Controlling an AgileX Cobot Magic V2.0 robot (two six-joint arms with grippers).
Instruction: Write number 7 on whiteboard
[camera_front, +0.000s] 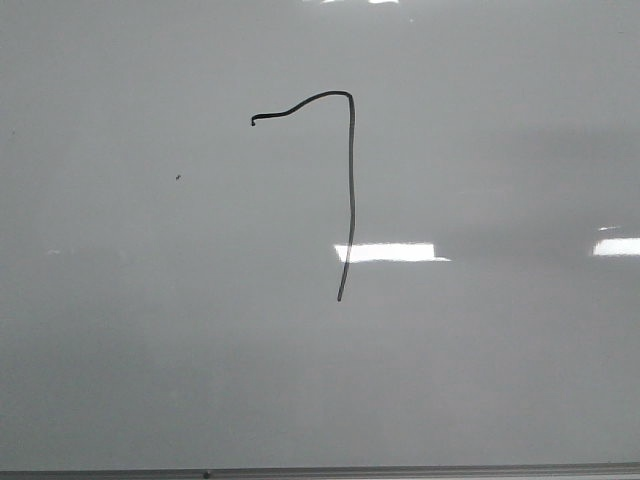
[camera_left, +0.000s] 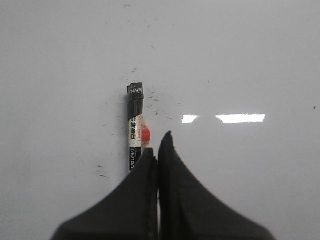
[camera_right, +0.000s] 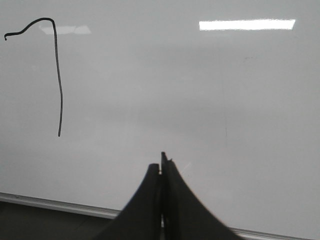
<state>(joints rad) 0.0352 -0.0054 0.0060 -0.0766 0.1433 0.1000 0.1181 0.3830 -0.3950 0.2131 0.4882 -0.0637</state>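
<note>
The number 7 (camera_front: 351, 180) is a thin dark line on the whiteboard (camera_front: 480, 360), with a hooked wavy top stroke and a long stem. It also shows in the right wrist view (camera_right: 59, 85). My left gripper (camera_left: 159, 145) is shut with nothing between its jaws. A marker (camera_left: 135, 125) with a black cap and a white label lies on the board (camera_left: 240, 60) just beside one finger, its lower end hidden behind that finger. My right gripper (camera_right: 161, 162) is shut and empty over the board's near part (camera_right: 225, 100). Neither gripper shows in the front view.
The board's thin grey frame edge (camera_front: 400, 470) runs along the near side and also shows in the right wrist view (camera_right: 60, 204). A tiny dark speck (camera_front: 178, 177) lies left of the 7. Faint ink smudges (camera_left: 155, 102) surround the marker. Bright light reflections (camera_front: 390, 252) show on the board.
</note>
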